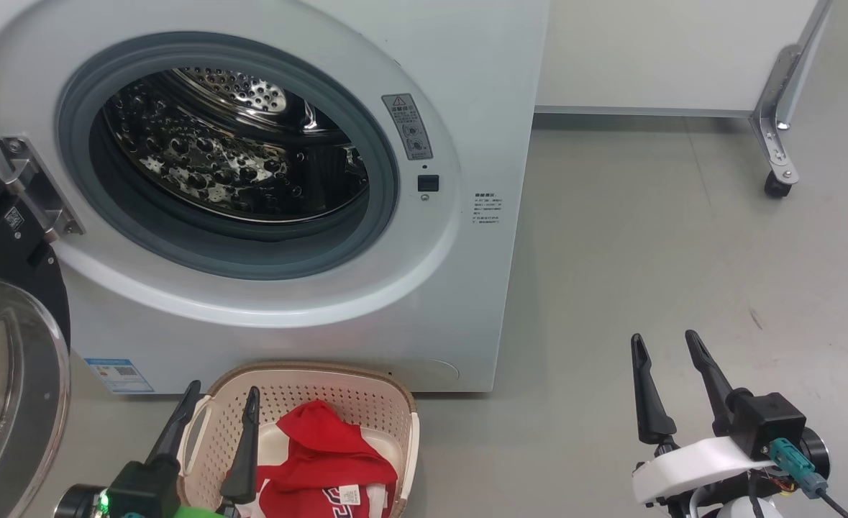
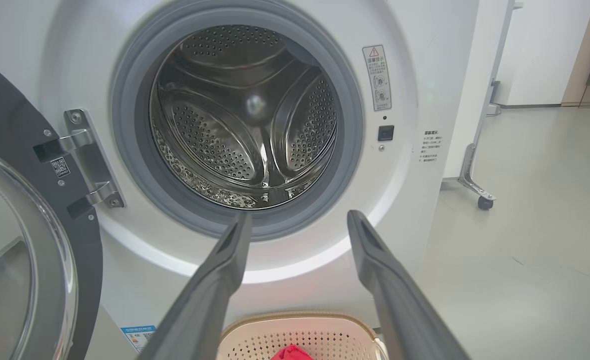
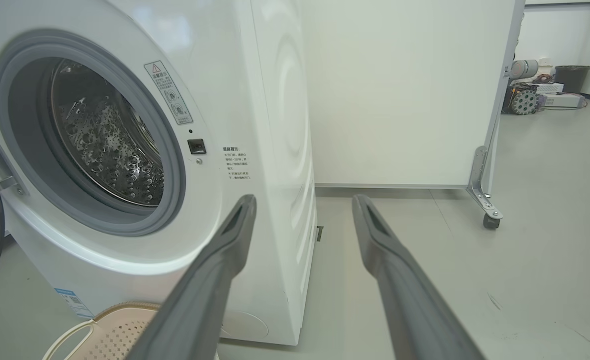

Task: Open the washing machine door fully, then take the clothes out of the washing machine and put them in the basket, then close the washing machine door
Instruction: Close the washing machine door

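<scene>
The fingers of the left gripper [image 1: 223, 388] stand spread and hold nothing. Their tips are over the far left corner of the basket [image 1: 308, 368]. Left of them hangs the washing machine door [image 1: 10, 360], swung wide on its hinge [image 1: 39, 187], glass bowl facing out. The clothes [image 1: 323, 453] lie in the basket, just right of the left fingers, heaped soft and slack. The drum [image 1: 229, 151] ahead of the fingertips looks empty, so I judge the closing is what remains.

The door should handle as a stiff, fairly heavy piece that only swings about its hinge. Its black rim is glossy and likely slick, and the glass is best left alone. A push on the rim's far edge, away from the hinge, should turn it most easily.

Further right stands the washing machine [image 1: 481, 288]. Well right of it, over bare floor, the right gripper [image 1: 664, 338] also has its fingers parted and empty.

The left wrist view looks between the left gripper [image 2: 299, 217] straight into the drum [image 2: 247, 125] to its back wall, which the head view cuts off. It gives just a scrap of the red clothes [image 2: 289, 352]. The head view shows the whole heap and its white tag. The right wrist view, past the right gripper [image 3: 304, 200], adds the machine's side wall and a wheeled panel [image 3: 480, 190] beyond.
</scene>
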